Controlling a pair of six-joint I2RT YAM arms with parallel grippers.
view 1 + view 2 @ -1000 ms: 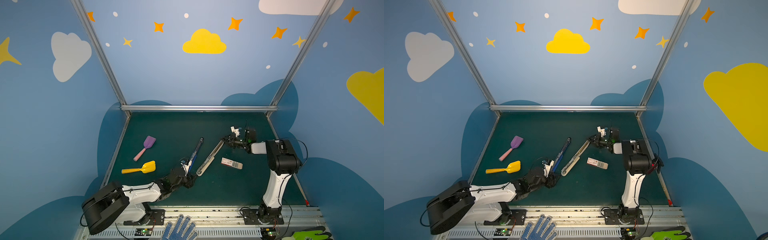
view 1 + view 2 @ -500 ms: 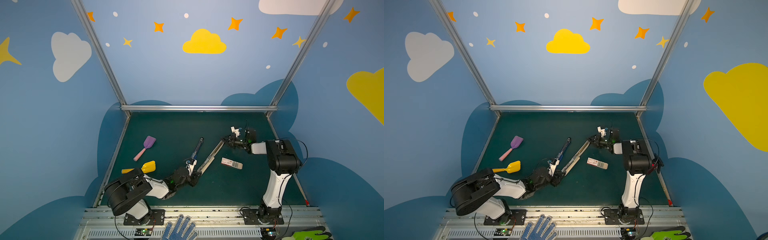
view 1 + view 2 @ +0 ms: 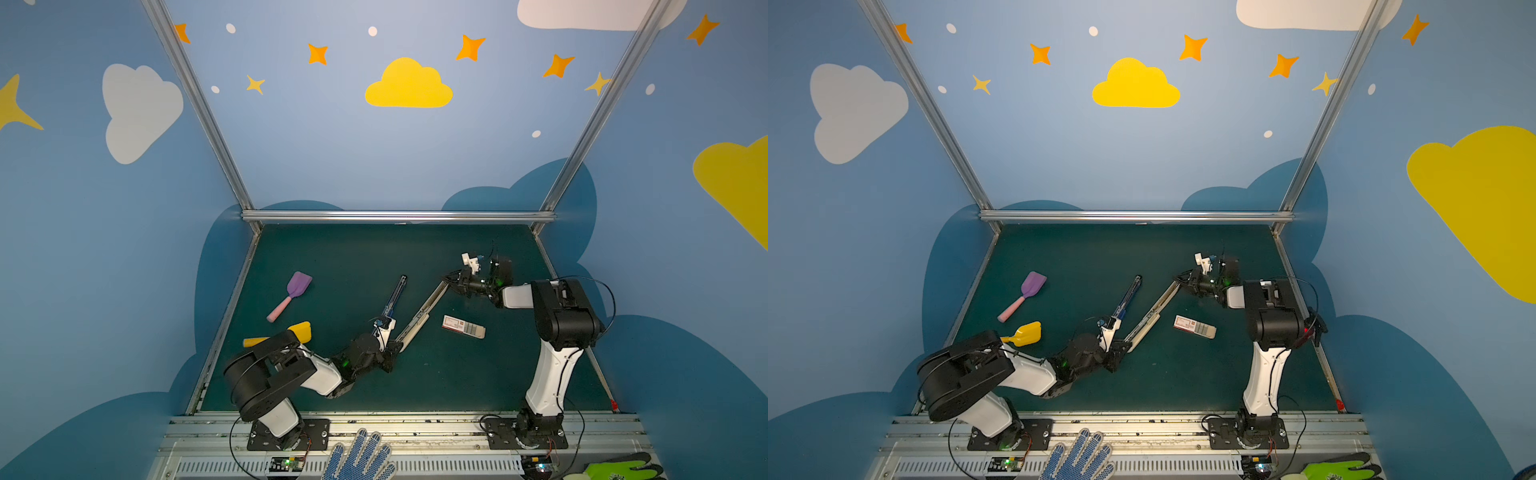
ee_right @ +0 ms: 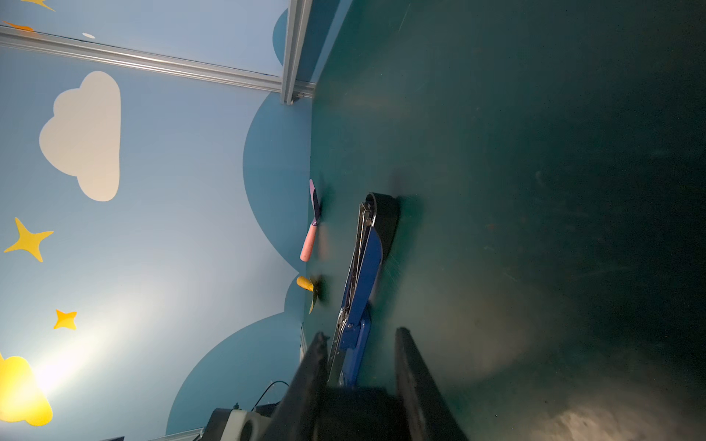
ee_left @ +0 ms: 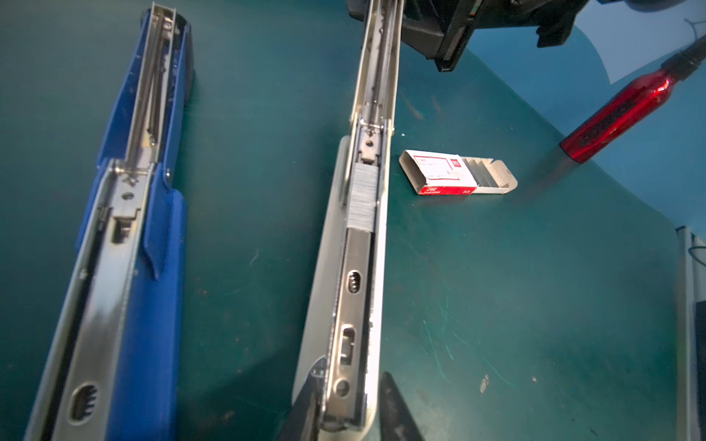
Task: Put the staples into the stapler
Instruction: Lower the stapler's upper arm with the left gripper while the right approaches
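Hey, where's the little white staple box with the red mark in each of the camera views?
Both top views: the staple box lies flat on the mat, right of centre, just right of the grey stapler.
Left wrist: the box is beside the grey stapler, on the side away from the blue stapler, tray slid partly out.
Right wrist: not in it.
Shared landmark: the blue stapler, seen in all four views.
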